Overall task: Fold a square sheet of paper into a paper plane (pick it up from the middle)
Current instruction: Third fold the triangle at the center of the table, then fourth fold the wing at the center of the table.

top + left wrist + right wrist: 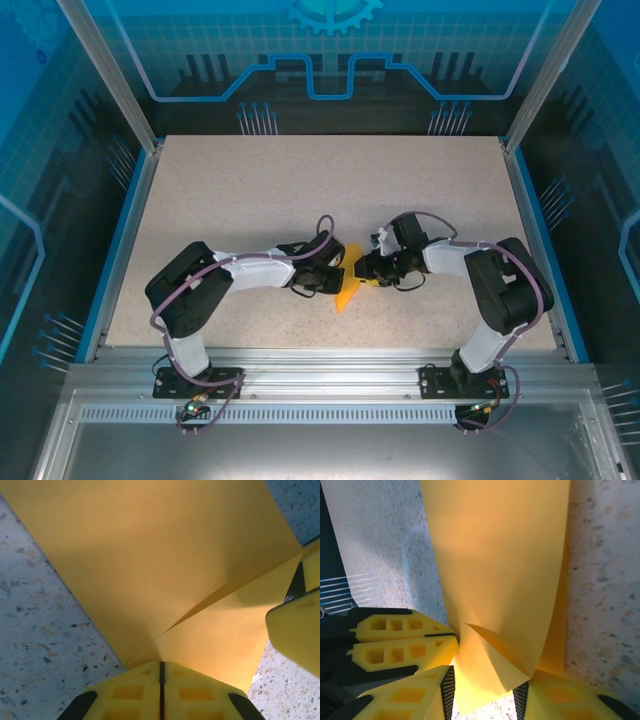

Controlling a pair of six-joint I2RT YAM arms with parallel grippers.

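Your L gripper (161, 666) was pinched shut on the paper (150, 555), the sheet fanning ahead of its tips. R gripper (484, 700) stood part-open astride a raised fold, apparently unclamped. Early creases only — most folds left, no plane yet.

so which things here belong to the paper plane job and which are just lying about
In the job: sheet of paper, left gripper pinching it, right gripper with jaws around it.
Not in the job: speckled table, blue enclosure walls.
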